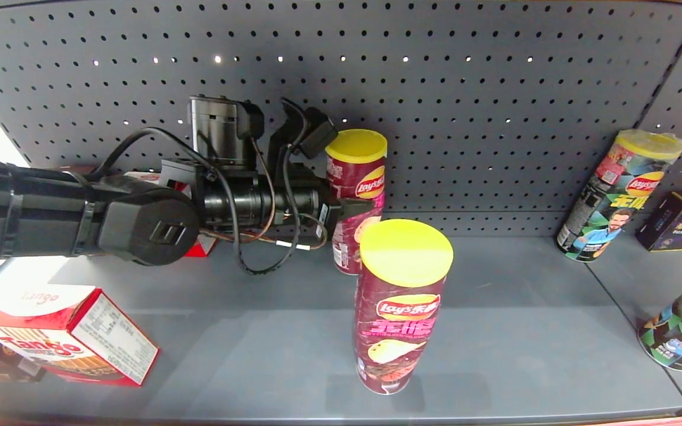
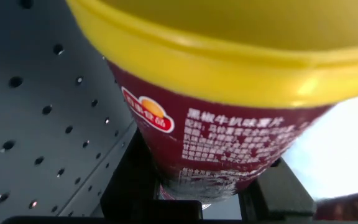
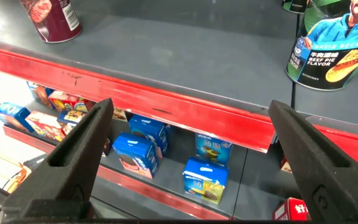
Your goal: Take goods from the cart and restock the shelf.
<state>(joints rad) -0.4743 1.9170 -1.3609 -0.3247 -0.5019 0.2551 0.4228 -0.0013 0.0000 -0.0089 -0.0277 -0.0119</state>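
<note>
Horizontally, the left arm stretches in from the left across the shelf (image 1: 524, 307), wrist level, bringing the left gripper (image 1: 357, 208) close to the pegboard (image 1: 465, 118). Its jaws pinch the rear chip can (image 1: 357, 177) about halfway up its side. That can stands upright with its base on the shelf, near the pegboard. The right gripper (image 3: 191, 107) hangs low before the shelf's red front edge (image 3: 166, 99), jaws spread wide with nothing between them. Two maroon, yellow-lidded cans are on the shelf: the held one and a front chip can (image 1: 403, 307) standing free just ahead of it. Two green-and-black cans sit to the right: an upright can (image 1: 616, 198) near the pegboard and a nearer can (image 1: 681, 331) at the picture's edge. One red-and-white wafer box (image 1: 63, 337) lies at the left front.
</note>
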